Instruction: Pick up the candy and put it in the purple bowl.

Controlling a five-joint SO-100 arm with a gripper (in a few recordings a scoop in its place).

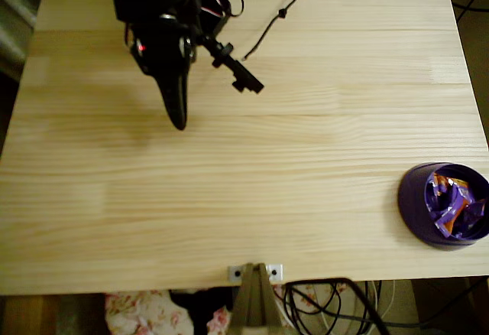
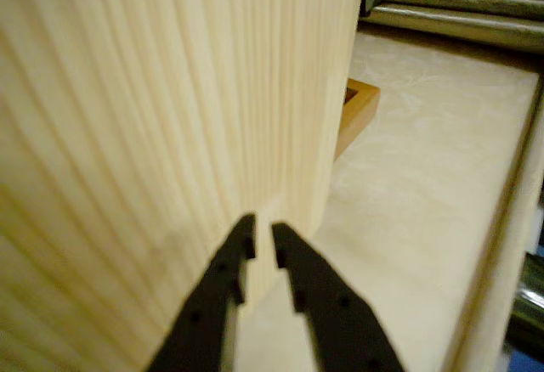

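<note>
In the overhead view the black arm reaches in from the top-left edge of the picture, its dark body bunched near that edge with a small red light glowing on it, and it tapers down to the tool point(image 1: 179, 121), whose tip points toward the bottom of the picture. In the wrist view the tool point(image 2: 263, 240) shows two black fingers point(image 2: 223, 291) rising from the bottom edge, their tips close together with a narrow slit between them and nothing held.
</note>
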